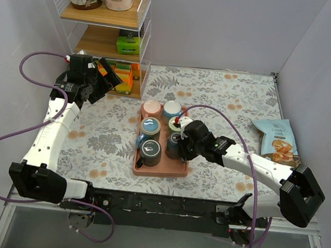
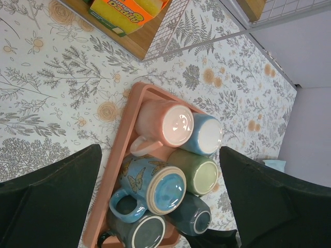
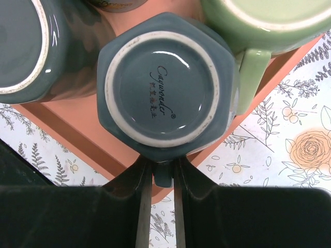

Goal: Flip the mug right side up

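Observation:
A dark teal six-sided mug [image 3: 163,82] stands upside down at the near right of the pink tray [image 3: 67,124], its base facing the right wrist camera. My right gripper [image 3: 162,173] is shut on the mug's handle [image 3: 162,178], which points off the tray's edge. In the top view the mug [image 1: 174,144] sits just left of the right gripper [image 1: 182,146]. My left gripper [image 1: 108,78] is open and empty, held high near the shelf; its wrist view looks down on the tray [image 2: 108,178] and the teal mug [image 2: 194,219].
Several other upside-down mugs fill the tray: pink [image 1: 151,108], blue [image 1: 172,108], butterfly blue [image 1: 150,126], green [image 1: 177,124] and dark grey [image 1: 150,152]. A wire shelf rack [image 1: 104,34] stands at the back left. A chip bag [image 1: 277,139] lies at the right.

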Available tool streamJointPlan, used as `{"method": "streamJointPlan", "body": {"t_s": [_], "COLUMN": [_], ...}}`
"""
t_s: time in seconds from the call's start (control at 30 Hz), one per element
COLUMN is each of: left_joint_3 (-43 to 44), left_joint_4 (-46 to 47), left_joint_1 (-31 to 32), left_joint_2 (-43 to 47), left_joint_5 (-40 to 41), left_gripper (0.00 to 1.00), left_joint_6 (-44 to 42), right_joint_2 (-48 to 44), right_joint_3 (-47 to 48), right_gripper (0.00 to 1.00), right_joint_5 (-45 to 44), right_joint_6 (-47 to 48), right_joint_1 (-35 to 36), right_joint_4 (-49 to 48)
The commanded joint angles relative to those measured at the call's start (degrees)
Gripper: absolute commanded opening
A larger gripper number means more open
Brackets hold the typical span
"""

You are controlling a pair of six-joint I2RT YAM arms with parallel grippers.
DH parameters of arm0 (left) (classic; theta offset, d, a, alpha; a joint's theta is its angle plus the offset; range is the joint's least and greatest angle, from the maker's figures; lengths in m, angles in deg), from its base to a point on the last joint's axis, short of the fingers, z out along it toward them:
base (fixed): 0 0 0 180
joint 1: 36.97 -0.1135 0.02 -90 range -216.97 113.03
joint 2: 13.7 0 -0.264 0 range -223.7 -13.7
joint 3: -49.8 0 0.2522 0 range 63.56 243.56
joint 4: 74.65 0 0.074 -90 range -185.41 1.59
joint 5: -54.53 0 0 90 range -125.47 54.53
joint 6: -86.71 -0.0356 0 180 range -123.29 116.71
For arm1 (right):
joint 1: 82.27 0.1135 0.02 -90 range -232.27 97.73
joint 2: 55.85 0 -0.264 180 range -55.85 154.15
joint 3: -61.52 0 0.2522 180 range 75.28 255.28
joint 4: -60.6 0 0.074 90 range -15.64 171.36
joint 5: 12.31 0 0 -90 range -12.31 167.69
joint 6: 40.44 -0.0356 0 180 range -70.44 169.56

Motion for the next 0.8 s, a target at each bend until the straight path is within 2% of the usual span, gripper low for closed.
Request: {"method": "streamJointPlan", "body": {"t_s": [0.0,0.33,0.6,0.77], "left_joint_3": [-0.55,-5.03,-5.47,-4.24], "left_joint_4": [0.26,6.57,9.75,11.94], "left_joint_1": [0.06,0.06,0.06,0.06], "left_joint_2": [2.25,5.77,7.09,6.65], "left_joint_5": [-2.37,-9.31,-10.20,-13.71], "left_gripper": [0.98,0.98,0.98,0.98], "left_joint_6": [0.24,0.68,1.56,1.64], "right_joint_2": [-2.26,-5.78,-6.31,-5.35], "right_joint_3": [1.28,5.40,12.52,17.78], "right_gripper": [0.01,0.01,0.01,0.01], "right_joint_5": [0.30,8.02,8.83,9.01], "right_joint_6": [1.16,4.50,5.38,5.82], "right_joint_1": [-0.03,-0.03,-0.03,-0.03], "right_joint_4": [-0.82,0.24,2.43,4.02]}}
